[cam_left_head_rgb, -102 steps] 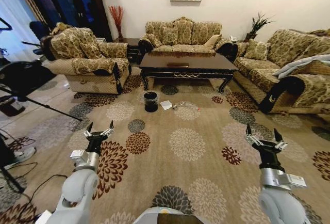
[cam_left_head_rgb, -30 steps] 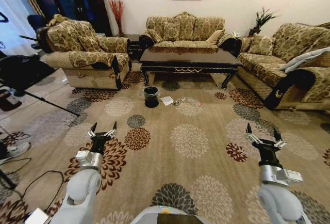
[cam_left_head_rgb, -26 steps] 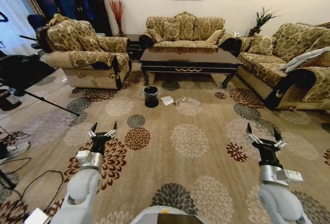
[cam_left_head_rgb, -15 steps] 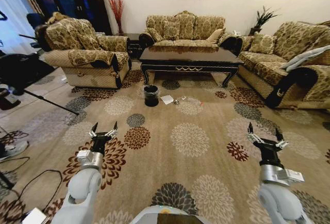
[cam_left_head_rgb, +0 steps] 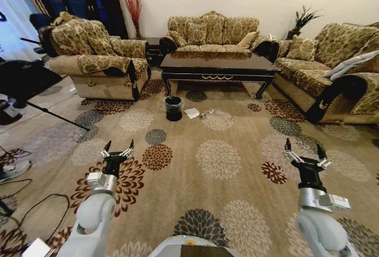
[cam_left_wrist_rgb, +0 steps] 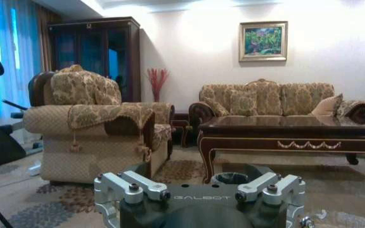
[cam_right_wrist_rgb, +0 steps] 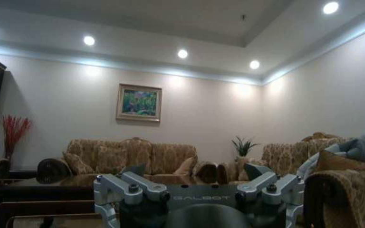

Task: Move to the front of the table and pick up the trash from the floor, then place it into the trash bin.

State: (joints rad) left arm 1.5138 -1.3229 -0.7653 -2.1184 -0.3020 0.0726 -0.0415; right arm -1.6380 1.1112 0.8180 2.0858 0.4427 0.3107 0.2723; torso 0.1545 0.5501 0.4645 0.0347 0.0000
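Note:
The dark glossy table (cam_left_head_rgb: 216, 77) stands ahead in the middle of the room, and in the left wrist view the table (cam_left_wrist_rgb: 296, 135) fills the right half. On the flowered carpet floor (cam_left_head_rgb: 219, 159) in front of it lies the trash: a crumpled white paper (cam_left_head_rgb: 191, 113), a clear bottle (cam_left_head_rgb: 221, 115) and a tiny round object (cam_left_head_rgb: 203, 116). Left of the paper stands the black trash bin (cam_left_head_rgb: 173, 108), whose rim also peeks over the wrist camera as the trash bin (cam_left_wrist_rgb: 230, 178). My left gripper (cam_left_head_rgb: 116, 151) and right gripper (cam_left_head_rgb: 305, 154) hover open and empty, well short of the trash.
An armchair (cam_left_head_rgb: 98, 58) stands at the left, a sofa (cam_left_head_rgb: 213, 32) behind the table and another sofa (cam_left_head_rgb: 331, 70) at the right. A tripod leg (cam_left_head_rgb: 53, 118) and cables (cam_left_head_rgb: 23, 209) lie at the left. Open carpet stretches between me and the trash.
The whole head view has shifted a little, so the camera has moved; the furniture sits slightly differently in the frame. Both arms hold the same pose with open grippers.

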